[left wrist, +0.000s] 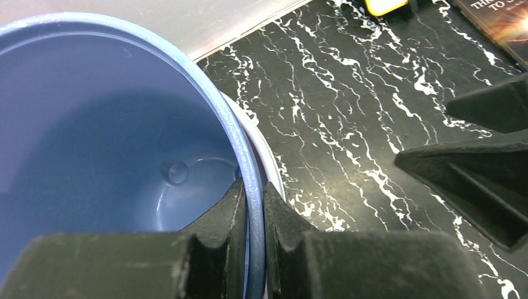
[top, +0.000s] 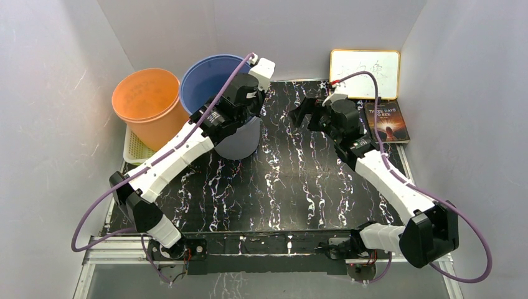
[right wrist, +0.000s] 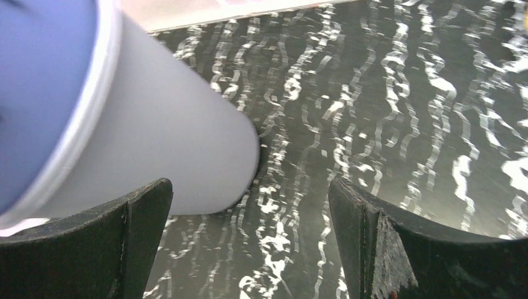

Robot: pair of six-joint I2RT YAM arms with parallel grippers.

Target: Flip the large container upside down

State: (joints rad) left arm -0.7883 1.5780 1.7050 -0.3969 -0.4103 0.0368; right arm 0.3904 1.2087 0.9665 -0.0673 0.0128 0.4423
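Observation:
The large container (top: 215, 78) is a bucket, blue inside and pale grey outside, standing open side up at the back left of the marbled table. My left gripper (top: 256, 93) is shut on its right rim; in the left wrist view (left wrist: 254, 205) one finger is inside and one outside the blue rim (left wrist: 240, 143). My right gripper (top: 305, 114) is open and empty, to the right of the bucket and apart from it. The right wrist view shows the bucket's grey wall (right wrist: 155, 137) ahead and to the left of the open gripper (right wrist: 249, 205).
An orange bucket (top: 147, 103) stands left of the blue one, over a pale basket (top: 134, 148). A whiteboard (top: 365, 73) and a book (top: 387, 120) lie at the back right. Grey walls enclose the black marbled table (top: 280, 180).

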